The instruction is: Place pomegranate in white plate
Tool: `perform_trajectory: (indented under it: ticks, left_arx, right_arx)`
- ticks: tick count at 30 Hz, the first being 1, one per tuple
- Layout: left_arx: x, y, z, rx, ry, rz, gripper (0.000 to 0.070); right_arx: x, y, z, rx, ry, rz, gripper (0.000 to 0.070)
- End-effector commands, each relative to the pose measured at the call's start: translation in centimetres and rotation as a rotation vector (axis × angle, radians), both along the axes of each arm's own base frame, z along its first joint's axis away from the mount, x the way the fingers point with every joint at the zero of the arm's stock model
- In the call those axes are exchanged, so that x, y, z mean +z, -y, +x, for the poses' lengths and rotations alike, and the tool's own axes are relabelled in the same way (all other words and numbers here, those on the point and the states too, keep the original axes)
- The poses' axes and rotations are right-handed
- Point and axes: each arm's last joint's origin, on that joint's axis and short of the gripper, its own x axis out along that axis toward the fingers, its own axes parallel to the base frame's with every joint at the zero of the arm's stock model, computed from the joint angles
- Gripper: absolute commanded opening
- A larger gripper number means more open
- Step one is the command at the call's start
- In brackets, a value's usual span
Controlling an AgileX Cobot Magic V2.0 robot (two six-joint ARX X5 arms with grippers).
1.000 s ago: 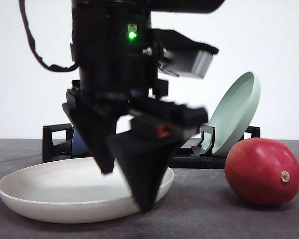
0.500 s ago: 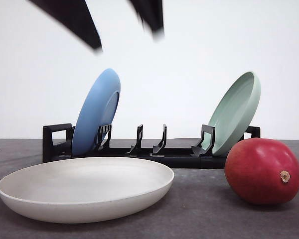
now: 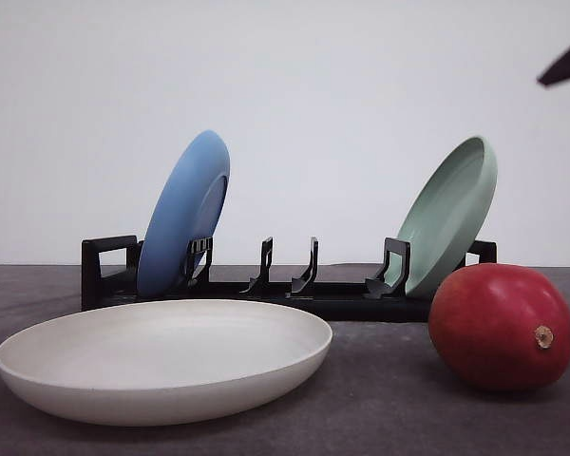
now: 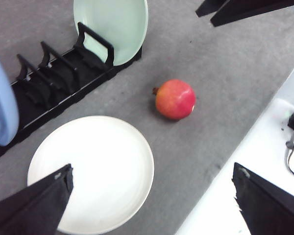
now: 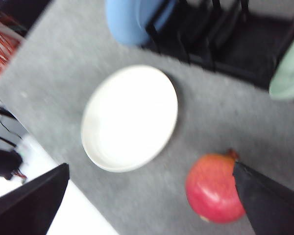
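Note:
The pomegranate (image 3: 501, 326) is a glossy red fruit with a tan nub, lying on the grey table to the right of the white plate (image 3: 161, 366) and apart from it. Both grippers hang high above the table. My left gripper (image 4: 152, 171) is open and empty, with the white plate (image 4: 90, 174) and the pomegranate (image 4: 175, 99) far below it. Open and empty too is my right gripper (image 5: 151, 166), over the white plate (image 5: 130, 117) and the pomegranate (image 5: 215, 188). A dark finger tip (image 3: 565, 66) pokes in at the upper right of the front view.
Behind the plate stands a black rack (image 3: 294, 285) with a blue plate (image 3: 183, 214) leaning at its left end and a pale green plate (image 3: 448, 214) at its right end. A white ledge (image 4: 264, 147) borders the grey table.
The gripper that hung low in front of the white plate has risen out of the front view. A dark tip has come in at the upper right. Plate and pomegranate have not moved.

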Motion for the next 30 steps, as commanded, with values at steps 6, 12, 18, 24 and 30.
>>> perform_trajectory:
  ticks: [6,12,18,24,30]
  left_arx:
    - [0.8,-2.0,-1.0,-0.014,0.011,-0.041,0.0637]
    - [0.8,-2.7,-1.3,0.002,-0.006,-0.060,0.0637]
    - [0.8,-2.7,-1.3,0.012,-0.017,-0.068,0.0637]
    - [0.8,-2.7,-1.3,0.016,-0.023,-0.070,0.0637]
    - [0.7,-2.8,-1.3,0.025,-0.036,-0.071,0.0636]
  right_arx:
    - [-1.5,-1.4,1.5,0.015,-0.081,-0.124,0.0700]
    - [-3.8,-2.6,3.1,0.020,-0.173,-0.257,0.0700]
    - [-6.5,-3.8,5.0,0.025,-0.269,-0.354,0.0700]
    - [-9.6,-4.9,6.7,0.053,-0.372,-0.410,0.0700]
    - [-12.2,-5.9,8.0,0.074,-0.428,-0.435,0.0700]
